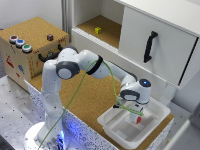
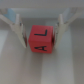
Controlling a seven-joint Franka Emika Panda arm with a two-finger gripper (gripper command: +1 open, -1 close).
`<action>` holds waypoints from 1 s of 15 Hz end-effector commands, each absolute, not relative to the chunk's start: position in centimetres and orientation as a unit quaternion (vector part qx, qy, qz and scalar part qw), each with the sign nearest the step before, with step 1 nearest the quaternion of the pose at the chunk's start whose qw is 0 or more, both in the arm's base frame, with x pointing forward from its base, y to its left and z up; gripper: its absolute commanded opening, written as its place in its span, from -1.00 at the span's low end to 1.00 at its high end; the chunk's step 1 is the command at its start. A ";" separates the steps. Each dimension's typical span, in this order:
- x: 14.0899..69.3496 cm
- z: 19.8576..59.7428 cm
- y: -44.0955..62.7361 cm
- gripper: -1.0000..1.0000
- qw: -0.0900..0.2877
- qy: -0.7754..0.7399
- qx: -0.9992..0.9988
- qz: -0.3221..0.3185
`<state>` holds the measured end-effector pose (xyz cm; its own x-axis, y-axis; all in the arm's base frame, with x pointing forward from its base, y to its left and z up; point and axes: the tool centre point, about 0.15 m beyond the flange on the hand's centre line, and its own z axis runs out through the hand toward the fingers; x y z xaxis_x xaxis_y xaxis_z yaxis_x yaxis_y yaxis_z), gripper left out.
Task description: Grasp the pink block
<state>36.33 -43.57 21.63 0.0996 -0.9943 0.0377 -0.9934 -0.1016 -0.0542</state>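
Here, going left to right in the wrist view, one finger (image 2: 19,31) stands beside the pink block (image 2: 40,39), then the other finger; the hand (image 2: 40,30) is wide open around it, seemingly not touching, though the picture is blurred. The block sits in the white tray (image 1: 155,111) on the desk (image 1: 85,97). It looks light, stiff and smooth-faced, so squeeze its two flat side faces squarely.

A cork-topped table (image 1: 92,100) carries a white tray (image 1: 155,117) holding the pink block (image 1: 138,120).
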 end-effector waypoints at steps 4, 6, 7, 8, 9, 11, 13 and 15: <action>40.6 29.1 -41.7 -1.00 0.004 0.579 -0.811 -0.082; 42.6 31.6 -39.4 -1.00 -0.002 0.513 -0.853 -0.098; 43.6 32.6 -37.8 -1.00 -0.009 0.474 -0.874 -0.104; 44.6 33.3 -36.0 -1.00 -0.011 0.428 -0.898 -0.100; 45.4 33.6 -34.4 -1.00 -0.014 0.383 -0.919 -0.093; 46.0 33.9 -31.8 -1.00 -0.005 0.340 -0.936 -0.086; 46.8 34.7 -28.8 -1.00 -0.012 0.274 -0.958 -0.084; 48.1 35.8 -25.0 -1.00 -0.006 0.176 -0.981 -0.085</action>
